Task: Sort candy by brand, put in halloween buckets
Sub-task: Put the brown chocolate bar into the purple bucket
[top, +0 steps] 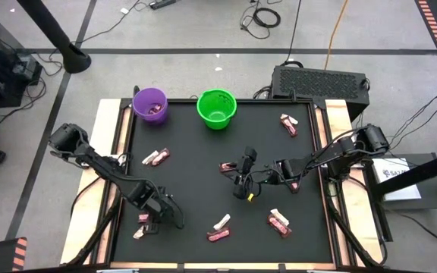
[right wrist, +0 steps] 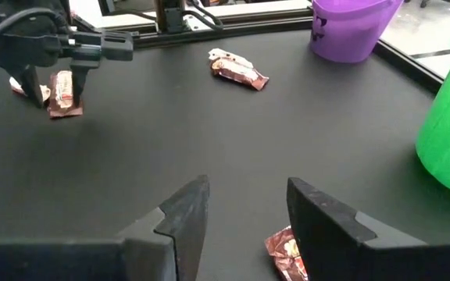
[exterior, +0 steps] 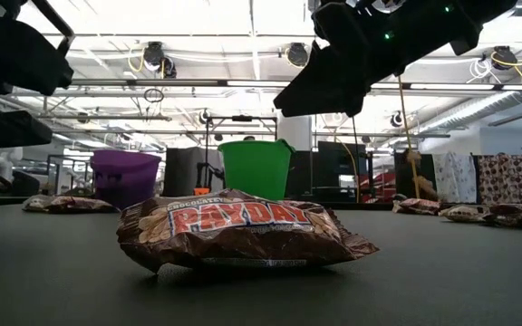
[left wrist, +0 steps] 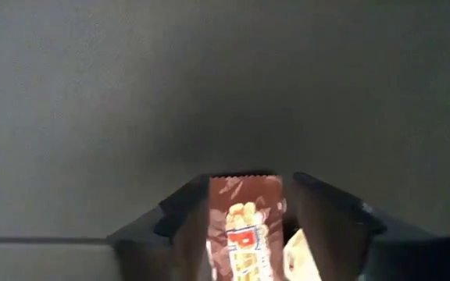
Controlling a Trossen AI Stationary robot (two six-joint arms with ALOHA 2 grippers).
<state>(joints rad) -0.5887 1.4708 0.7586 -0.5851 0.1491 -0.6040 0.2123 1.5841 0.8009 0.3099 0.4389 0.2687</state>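
Observation:
My left gripper [top: 146,222] stands open near the mat's near left corner, pointing steeply down. Its fingers straddle a brown-red wrapped candy [left wrist: 244,226] lying flat on the mat; a cream-wrapped one [left wrist: 299,257] lies beside it. My right gripper [top: 237,176] hovers open over the middle of the mat, with a candy [right wrist: 286,254] on the mat just below its fingers. The purple bucket [top: 150,105] and the green bucket [top: 217,108] stand upright at the mat's far edge. Some candy shows inside the purple one. My left gripper has one finger [left wrist: 186,226] on each long side of the candy, coming from above and lying along it. The candy rests flat on the mat. I cannot tell whether the fingers touch it.
More candy lies scattered on the black mat: a pair left of centre [top: 155,157], a pair at the far right [top: 288,125], a pair near the front [top: 220,227], another pair at the near right [top: 279,222]. Wooden rails [top: 112,136] border the mat.

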